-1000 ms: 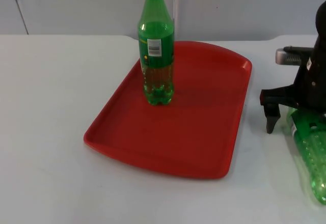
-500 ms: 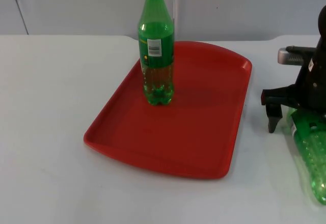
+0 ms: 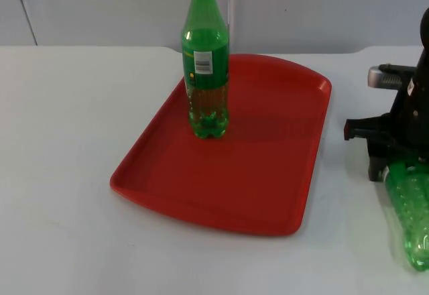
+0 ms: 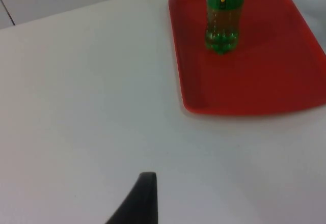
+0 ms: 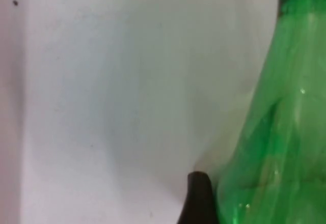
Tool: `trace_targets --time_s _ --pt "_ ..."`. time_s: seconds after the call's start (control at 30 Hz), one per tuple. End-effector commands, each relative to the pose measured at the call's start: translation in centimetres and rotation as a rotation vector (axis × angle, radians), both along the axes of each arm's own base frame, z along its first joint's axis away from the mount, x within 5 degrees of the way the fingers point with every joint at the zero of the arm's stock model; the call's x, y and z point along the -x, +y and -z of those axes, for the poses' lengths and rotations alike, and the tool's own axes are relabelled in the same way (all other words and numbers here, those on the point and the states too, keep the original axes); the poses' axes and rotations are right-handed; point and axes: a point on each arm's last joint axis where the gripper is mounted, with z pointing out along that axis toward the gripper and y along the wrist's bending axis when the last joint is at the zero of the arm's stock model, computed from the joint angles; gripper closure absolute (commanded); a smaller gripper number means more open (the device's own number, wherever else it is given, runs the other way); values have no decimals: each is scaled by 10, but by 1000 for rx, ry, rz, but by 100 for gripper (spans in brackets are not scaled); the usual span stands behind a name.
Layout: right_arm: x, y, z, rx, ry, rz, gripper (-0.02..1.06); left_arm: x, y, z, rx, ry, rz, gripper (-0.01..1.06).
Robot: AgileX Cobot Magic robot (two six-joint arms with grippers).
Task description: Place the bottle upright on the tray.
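A green bottle [image 3: 205,74] with a black cap stands upright on the far left part of the red tray [image 3: 268,167]. A second green bottle [image 3: 412,208] lies on its side on the table right of the tray. My right gripper [image 3: 392,166] is down over its neck end and shut on it. In the right wrist view a black fingertip [image 5: 199,198] presses against the green plastic [image 5: 275,132]. My left gripper [image 4: 147,203] waits above bare table left of the tray [image 4: 254,81], with the standing bottle [image 4: 223,25] ahead of it.
The grey partition wall [image 3: 322,7] closes the table behind the tray. White table top [image 3: 60,141] stretches wide to the left of the tray and along the front edge.
The right gripper closed on the lying bottle's neck, and its visible finger slid inward against the bottle. The tray and the standing bottle stayed put.
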Motion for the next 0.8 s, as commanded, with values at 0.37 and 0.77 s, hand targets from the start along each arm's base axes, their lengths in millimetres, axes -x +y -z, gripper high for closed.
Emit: trace_targets --time_s 0.37,0.77 --pt "-2 3 -105 -74 -352 -158 105 0 0 1 2 2 -1 0" --pt "27 8 -257 -110 -1067 -401 105 0 0 1 2 2 -1 0"
